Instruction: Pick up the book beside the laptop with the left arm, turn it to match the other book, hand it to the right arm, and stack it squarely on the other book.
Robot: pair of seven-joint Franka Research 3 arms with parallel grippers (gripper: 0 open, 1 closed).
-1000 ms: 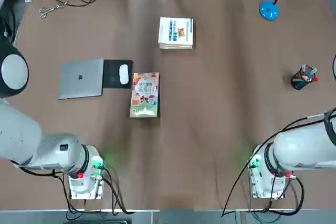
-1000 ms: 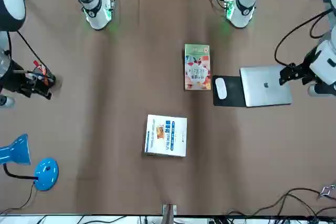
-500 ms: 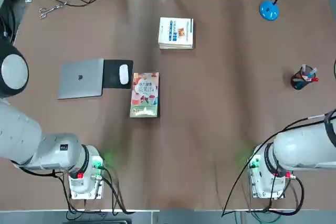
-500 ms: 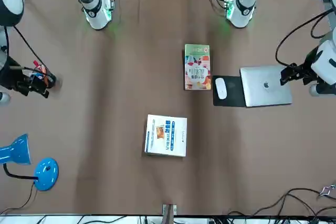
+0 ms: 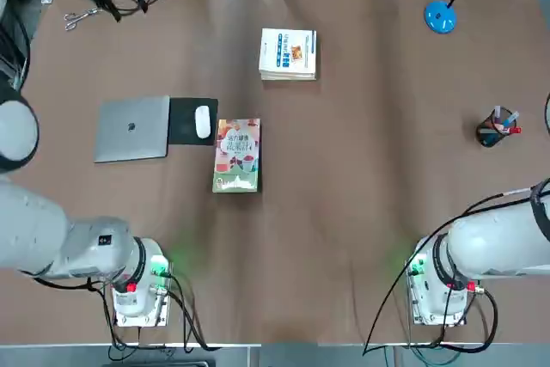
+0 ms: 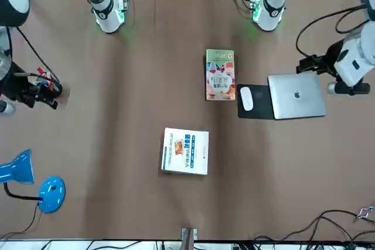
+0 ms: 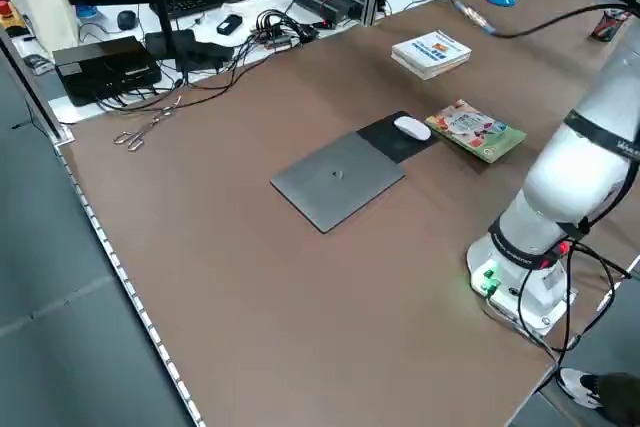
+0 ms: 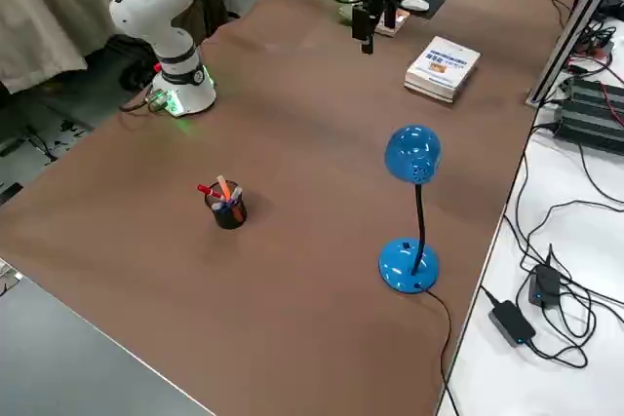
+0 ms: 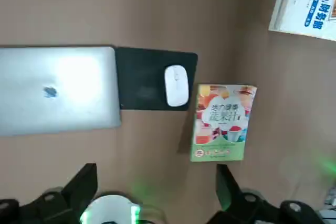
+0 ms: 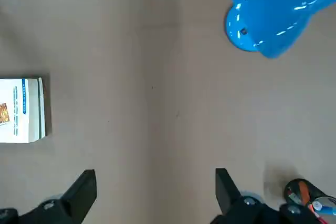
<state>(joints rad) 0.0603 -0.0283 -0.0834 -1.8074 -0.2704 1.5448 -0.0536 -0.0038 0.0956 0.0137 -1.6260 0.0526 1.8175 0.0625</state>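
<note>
Your book (image 5: 236, 155) lies flat on the brown surface (image 5: 361, 169), touching or just beside the edge of the black mouse pad (image 5: 185, 120) that carries a white mouse (image 5: 203, 121); the closed silver laptop (image 5: 131, 128) sits on the pad's other side. The book's long axis runs toward and away from the arm bases. The other book (image 5: 288, 53) lies well apart, farther from the bases, thicker, white cover with blue text blocks, its long axis seemingly crosswise, so expect roughly a quarter turn to match. Left gripper (image 9: 157, 195) hangs high above the laptop side of the surface, looking down on laptop, pad and book; jaws spread wide, nothing between them. Right gripper (image 10: 155, 195) is likewise raised, over bare surface with a blue desk lamp (image 10: 273, 17) and a pen cup (image 5: 497, 129) near; jaws wide, empty. Handling, as a judgement: the book looks thin, a glossy soft cover, light, likely to flex and slip. Lying flush, it offers no edge to pinch from above, and even its narrow width is too wide for the jaws; take it by a long edge near the middle of its length, so it hangs balanced and leaves a free end for the handover. Mind the side against the mouse pad: a finger coming down there may catch the pad or nudge the mouse. The surface looks matte and cloth-like, which should give some grip against sliding. The thicker book should make a steady base for stacking.
</note>
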